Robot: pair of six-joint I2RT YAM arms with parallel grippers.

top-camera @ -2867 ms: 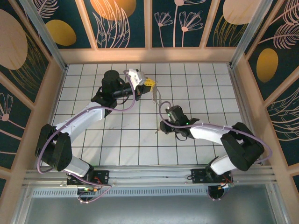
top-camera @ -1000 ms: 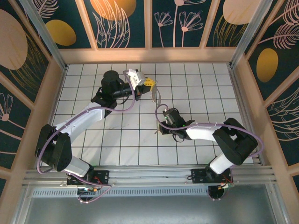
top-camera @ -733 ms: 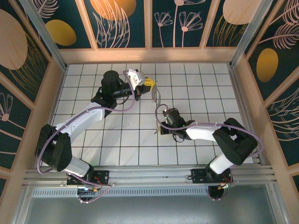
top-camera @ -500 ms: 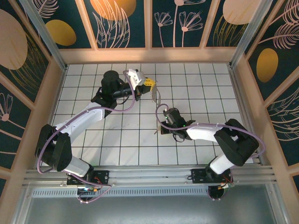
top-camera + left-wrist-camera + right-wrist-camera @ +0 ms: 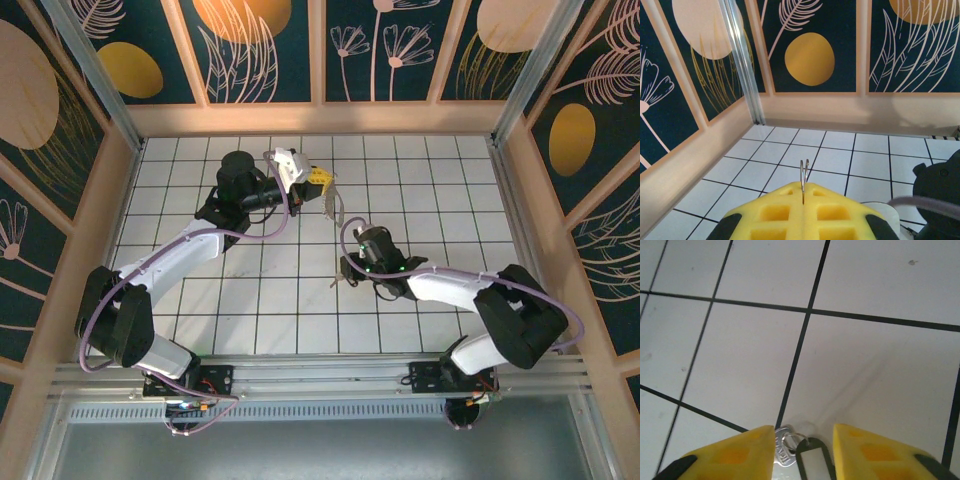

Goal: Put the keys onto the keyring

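My left gripper (image 5: 320,182) is raised over the far middle of the floor, shut on the keyring's metal ring (image 5: 804,172). The ring stands upright out of the seam between the yellow pads (image 5: 775,210). In the top view the keyring (image 5: 331,206) hangs as a thin strand below that gripper. My right gripper (image 5: 804,450) is low over the tiles and open. A silvery key (image 5: 784,454) lies between its yellow fingers (image 5: 867,452), against the left one. A small wire loop joins the key to a black-framed tag (image 5: 815,465). The top view shows the key (image 5: 338,281) just off the right gripper (image 5: 347,270).
White tiled floor (image 5: 440,190) with dark grout lines, fenced by a wooden rim and patterned walls (image 5: 810,55). A metal post (image 5: 742,60) stands in the far corner. The right arm (image 5: 450,285) stretches across the near right tiles, the left arm (image 5: 180,250) across the left.
The right gripper has opened from shut around the key, and its arm has shifted slightly right. The left gripper and the ring have stayed put.
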